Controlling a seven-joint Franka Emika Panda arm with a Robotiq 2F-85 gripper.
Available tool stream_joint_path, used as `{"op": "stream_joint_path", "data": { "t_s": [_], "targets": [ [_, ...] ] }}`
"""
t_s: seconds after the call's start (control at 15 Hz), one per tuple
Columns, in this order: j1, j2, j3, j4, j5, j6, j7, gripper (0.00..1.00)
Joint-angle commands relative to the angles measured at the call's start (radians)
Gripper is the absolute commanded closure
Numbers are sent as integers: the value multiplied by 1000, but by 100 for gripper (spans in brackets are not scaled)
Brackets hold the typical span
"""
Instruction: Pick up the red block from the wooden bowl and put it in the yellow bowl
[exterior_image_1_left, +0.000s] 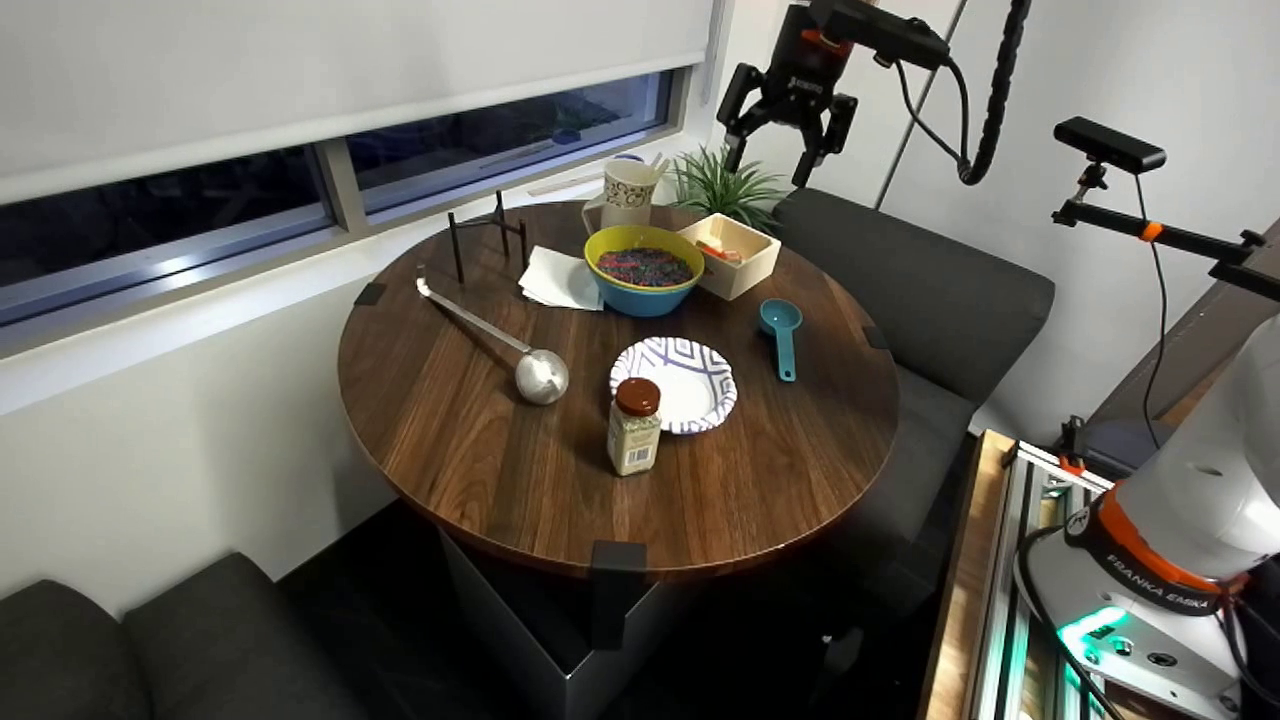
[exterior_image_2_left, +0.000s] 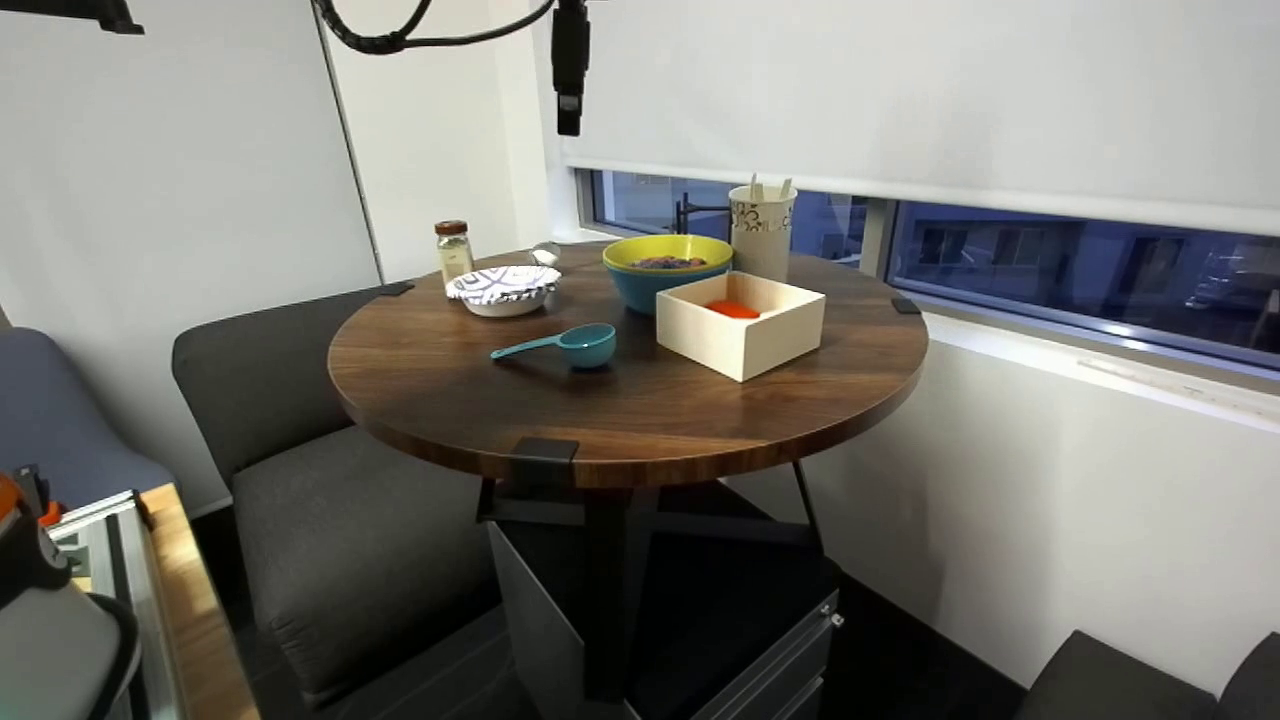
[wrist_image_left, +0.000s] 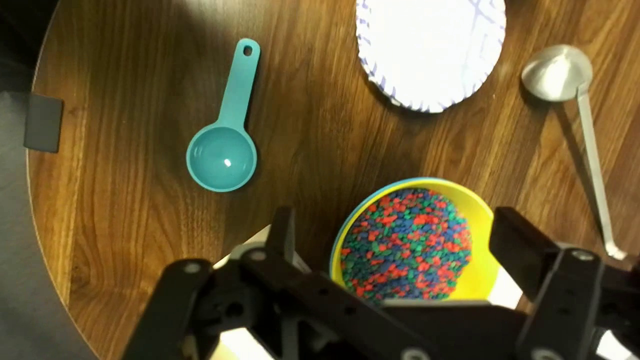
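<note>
The red block (exterior_image_1_left: 712, 250) (exterior_image_2_left: 733, 309) lies inside the squarish tan wooden bowl (exterior_image_1_left: 742, 283) (exterior_image_2_left: 700, 335). The yellow bowl (exterior_image_1_left: 628, 236) (exterior_image_2_left: 668, 247) sits nested in a blue bowl beside it. It holds many small red, blue and green bits. My gripper (exterior_image_1_left: 769, 172) is open and empty, high above the table; in an exterior view it shows edge-on (exterior_image_2_left: 569, 115). In the wrist view, the yellow bowl (wrist_image_left: 480, 277) shows between the open fingers (wrist_image_left: 393, 225). There the wooden bowl (wrist_image_left: 240, 345) is mostly hidden behind the gripper, and the red block is hidden.
A teal scoop (exterior_image_1_left: 783, 340) and a white patterned plate (exterior_image_1_left: 690, 385) lie near the bowls. A spice jar (exterior_image_1_left: 635, 428), a ladle (exterior_image_1_left: 540, 375), napkins (exterior_image_1_left: 558, 280), a black stand (exterior_image_1_left: 490, 222) and a tall patterned cup (exterior_image_1_left: 628, 190) also stand on the round table.
</note>
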Motion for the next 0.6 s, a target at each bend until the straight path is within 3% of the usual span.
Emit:
{"op": "stream_joint_path", "data": {
  "t_s": [0.0,0.53],
  "targets": [
    [-44,67,-80,40,90,-13,22,0],
    [-38,47,-84,22,64,-3,-9,0]
  ]
}}
